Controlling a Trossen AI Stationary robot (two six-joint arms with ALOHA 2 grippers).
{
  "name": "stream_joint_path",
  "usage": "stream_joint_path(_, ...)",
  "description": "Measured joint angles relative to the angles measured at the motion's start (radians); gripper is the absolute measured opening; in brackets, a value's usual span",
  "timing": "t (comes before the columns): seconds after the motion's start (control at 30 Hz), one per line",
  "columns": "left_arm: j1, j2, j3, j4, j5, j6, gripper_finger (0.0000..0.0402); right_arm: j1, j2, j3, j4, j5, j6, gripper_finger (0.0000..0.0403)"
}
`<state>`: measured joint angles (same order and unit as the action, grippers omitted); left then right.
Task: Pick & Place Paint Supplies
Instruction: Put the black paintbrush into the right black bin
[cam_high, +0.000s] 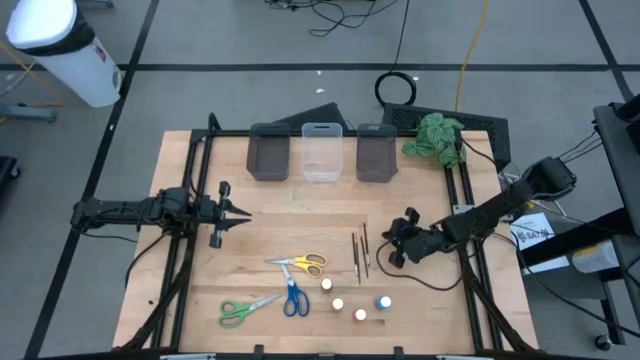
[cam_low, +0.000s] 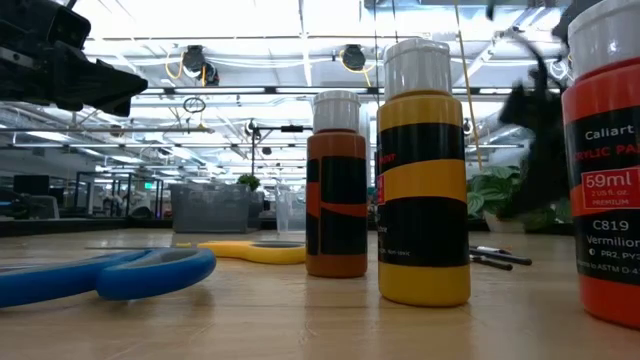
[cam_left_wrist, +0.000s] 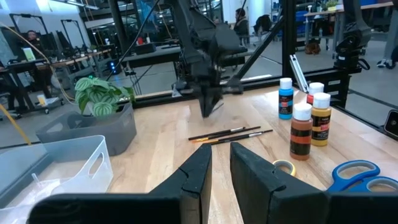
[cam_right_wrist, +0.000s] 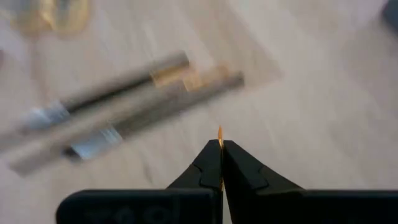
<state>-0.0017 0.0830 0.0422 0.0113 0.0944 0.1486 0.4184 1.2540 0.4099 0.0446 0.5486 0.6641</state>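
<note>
Thin dark brushes (cam_high: 360, 252) lie side by side on the table right of centre; they also show in the right wrist view (cam_right_wrist: 124, 112). Yellow scissors (cam_high: 305, 264), blue scissors (cam_high: 293, 298) and green scissors (cam_high: 240, 311) lie flat near the front. White-capped paint pots (cam_high: 338, 303) and a blue one (cam_high: 383, 301) stand upright to their right. My right gripper (cam_high: 392, 245) is shut, low over the table just right of the brushes. My left gripper (cam_high: 240, 213) is open and empty at the table's left, its fingers level. My right gripper (cam_right_wrist: 219, 146) shows a thin orange sliver (cam_right_wrist: 219, 132) between its shut fingertips. I cannot tell what it is or whether the fingers hold anything. The brushes lie on the table beyond the fingertips.
Two grey bins (cam_high: 268, 152) (cam_high: 376, 155) and a clear bin (cam_high: 321, 150) stand in a row at the far edge. A green leafy plant (cam_high: 433, 135) sits at the far right corner. Bare wood lies between the bins and the supplies.
</note>
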Motion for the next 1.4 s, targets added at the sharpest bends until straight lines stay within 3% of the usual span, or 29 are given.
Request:
stream_joint_path(0.23, 0.0, 0.0, 0.0, 0.0, 0.0, 0.0, 0.0072, -0.024, -0.087, 0.0, 0.111, 0.113, -0.11, 0.0)
stream_joint_path(0.47, 0.0, 0.0, 0.0, 0.0, 0.0, 0.0, 0.0072, -0.121, -0.1, 0.001, 0.422, 0.132, -0.319, 0.0)
stream_joint_path(0.67, 0.0, 0.0, 0.0, 0.0, 0.0, 0.0, 0.0072, -0.269, -0.101, 0.002, 0.738, 0.126, -0.56, 0.0)
stream_joint_path(0.83, 0.0, 0.0, 0.0, 0.0, 0.0, 0.0, 0.0072, -0.455, -0.101, 0.006, 0.907, 0.025, -0.664, 0.0)
stream_joint_path(1.17, 0.0, 0.0, 0.0, 0.0, 0.0, 0.0, 0.0072, -0.896, 0.007, 0.168, 0.721, -0.238, -0.633, 0.0)
stream_joint_path(1.4, 0.0, 0.0, 0.0, 0.0, 0.0, 0.0, 0.0072, -1.029, 0.166, 0.199, 0.711, -0.296, -0.59, 0.0)
